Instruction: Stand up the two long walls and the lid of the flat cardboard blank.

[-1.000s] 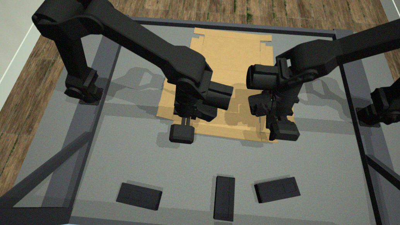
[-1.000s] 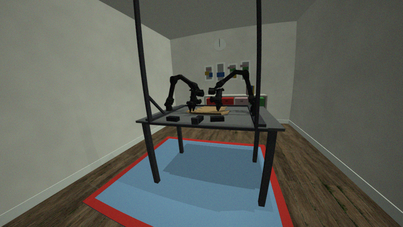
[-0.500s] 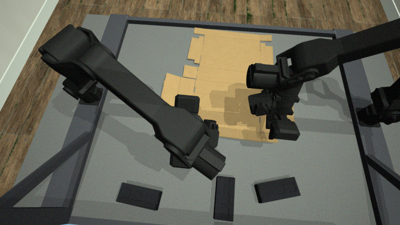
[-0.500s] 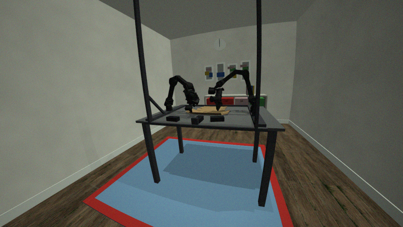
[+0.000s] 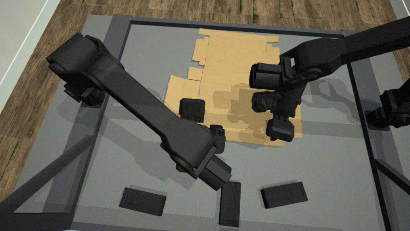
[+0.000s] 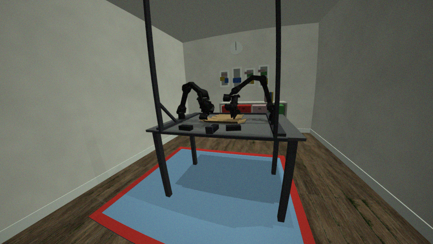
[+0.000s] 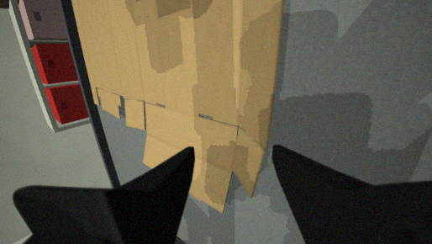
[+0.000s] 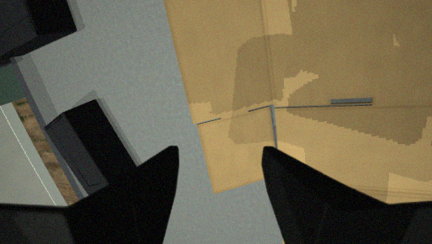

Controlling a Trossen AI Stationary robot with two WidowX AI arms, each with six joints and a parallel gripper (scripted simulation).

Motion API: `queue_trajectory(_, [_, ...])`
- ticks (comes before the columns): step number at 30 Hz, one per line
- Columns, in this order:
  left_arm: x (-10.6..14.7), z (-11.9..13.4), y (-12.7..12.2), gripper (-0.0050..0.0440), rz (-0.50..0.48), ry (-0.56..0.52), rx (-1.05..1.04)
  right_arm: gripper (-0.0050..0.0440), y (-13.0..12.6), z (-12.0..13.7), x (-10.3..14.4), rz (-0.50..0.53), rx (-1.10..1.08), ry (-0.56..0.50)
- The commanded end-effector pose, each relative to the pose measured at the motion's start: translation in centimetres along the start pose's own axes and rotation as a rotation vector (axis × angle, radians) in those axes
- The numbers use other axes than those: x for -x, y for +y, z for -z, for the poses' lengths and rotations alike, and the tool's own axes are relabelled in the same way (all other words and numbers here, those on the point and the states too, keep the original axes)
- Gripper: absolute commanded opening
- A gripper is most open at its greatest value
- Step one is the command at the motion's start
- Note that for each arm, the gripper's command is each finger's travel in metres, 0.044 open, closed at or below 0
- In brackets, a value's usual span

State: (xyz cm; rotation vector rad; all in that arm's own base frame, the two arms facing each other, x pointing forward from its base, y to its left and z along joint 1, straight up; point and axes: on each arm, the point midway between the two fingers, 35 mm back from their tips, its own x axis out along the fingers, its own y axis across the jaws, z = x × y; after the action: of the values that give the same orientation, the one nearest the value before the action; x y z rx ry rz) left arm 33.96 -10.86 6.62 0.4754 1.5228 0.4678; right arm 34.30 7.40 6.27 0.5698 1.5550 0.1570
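The flat tan cardboard blank (image 5: 235, 85) lies on the grey table, its panels spread out. My left gripper (image 7: 233, 151) hovers over the blank's near left corner; its fingers stand apart, with a bent corner flap (image 7: 248, 172) below the gap and nothing gripped. In the top view the left forearm hides most of that gripper; only its wrist (image 5: 192, 110) and one finger block show. My right gripper (image 5: 274, 137) is at the blank's near right corner. In the right wrist view (image 8: 220, 168) its fingers stand apart above that corner (image 8: 235, 168), gripping nothing.
Three black blocks (image 5: 142, 201) (image 5: 229, 203) (image 5: 284, 194) lie near the table's front edge; two show in the right wrist view (image 8: 84, 143). A dark frame rail (image 5: 235, 27) runs around the table. A shelf with red bins (image 7: 59, 84) stands behind.
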Motion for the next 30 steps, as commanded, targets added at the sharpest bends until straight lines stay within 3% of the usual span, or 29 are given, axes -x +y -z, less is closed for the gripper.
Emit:
queue_trajectory(1, [0.6, -0.3, 0.3, 0.0156, 0.006, -0.017, 0.013, 0.0196, 0.0, -1.5, 0.7, 0.003, -0.233, -0.022])
queue_trajectory(5, [0.6, -0.3, 0.3, 0.006, 0.006, -0.017, 0.013, 0.0196, -0.3, -2.1, 0.6, 0.006, -0.432, -0.02])
queue_trajectory(7, [0.6, -0.3, 0.3, 0.006, 0.006, -0.017, 0.013, 0.0196, -0.3, -2.1, 0.6, 0.006, -0.432, -0.02])
queue_trajectory(10, [0.6, -0.3, 0.3, 0.0, 0.006, -0.017, 0.013, 0.0196, -0.8, -2.9, 0.5, 0.01, -0.646, -0.02])
queue_trajectory(22, [0.6, -0.3, 0.3, 0.0, 0.006, -0.017, 0.013, 0.0196, -1.9, -4.6, 0.3, 0.02, -1.239, -0.022])
queue_trajectory(30, [0.6, -0.3, 0.3, 0.0, 0.006, -0.017, 0.013, 0.0196, -2.0, -4.8, 0.2, 0.021, -1.294, -0.023])
